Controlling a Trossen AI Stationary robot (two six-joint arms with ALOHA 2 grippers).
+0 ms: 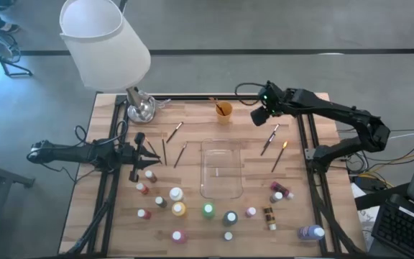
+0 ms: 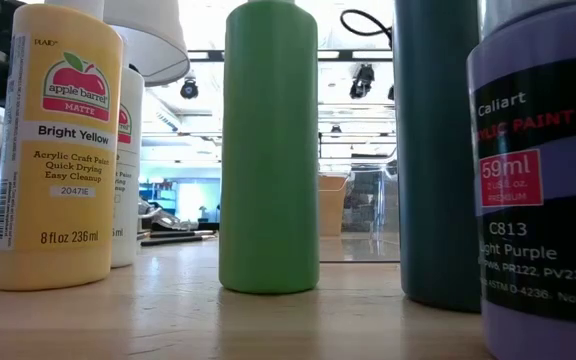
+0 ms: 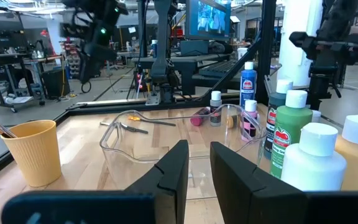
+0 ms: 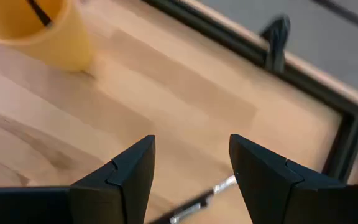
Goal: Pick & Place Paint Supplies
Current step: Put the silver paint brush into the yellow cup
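The right gripper (image 1: 259,116) is held above the far right of the table (image 1: 192,137), jaws apart and empty, just right of the orange cup (image 1: 223,111), in which a brush (image 1: 216,105) already stands. In its wrist view a brush ferrule (image 4: 197,200) shows below, between the fingers (image 4: 126,174). The closest loose brush (image 1: 269,139) lies nearer and slightly right of this gripper, its long axis running diagonally, far-right to near-left; an orange-tipped brush (image 1: 279,155) lies just right of it. The right arm is judged the nearer one. The left gripper (image 1: 147,152) waits at the left, fingers nearly together, empty, beside small bottles (image 1: 175,202).
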